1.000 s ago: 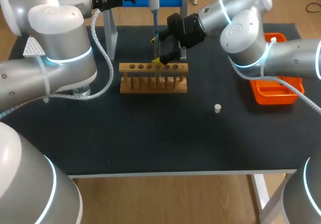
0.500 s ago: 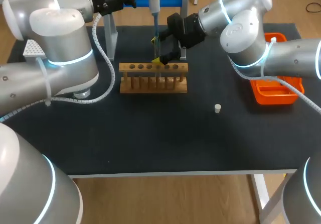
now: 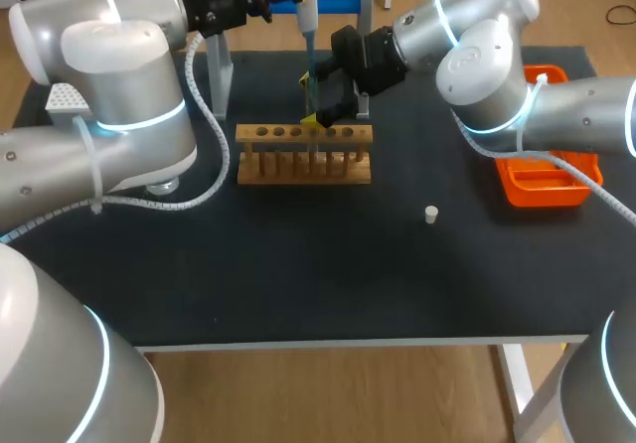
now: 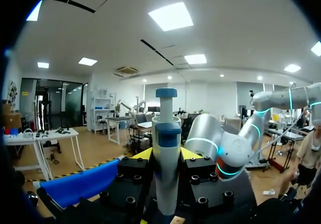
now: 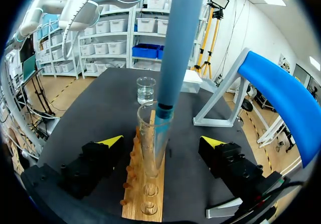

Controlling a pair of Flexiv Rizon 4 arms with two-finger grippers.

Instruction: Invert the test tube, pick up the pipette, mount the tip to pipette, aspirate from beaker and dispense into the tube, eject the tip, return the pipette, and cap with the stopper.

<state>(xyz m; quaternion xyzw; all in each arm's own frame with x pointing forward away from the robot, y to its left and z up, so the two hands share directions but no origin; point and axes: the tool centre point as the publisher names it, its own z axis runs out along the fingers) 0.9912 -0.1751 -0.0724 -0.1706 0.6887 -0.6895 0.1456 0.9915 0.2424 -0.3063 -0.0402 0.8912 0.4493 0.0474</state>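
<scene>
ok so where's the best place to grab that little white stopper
The stopper stands alone, apparently upright, on the table, clear of the rack. Probably best to come straight down from above and pinch its round sides, since it sits too low for a sideways approach and nothing crowds it.

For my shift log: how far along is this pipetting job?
Done, it seems: the test tube stands mouth up in the rack, and the left gripper holds the pipette with a tip mounted. In hand: the tip is inside the tube, the dispensing stage. Left: eject the tip, return the pipette, fit the stopper lying on the table.
</scene>
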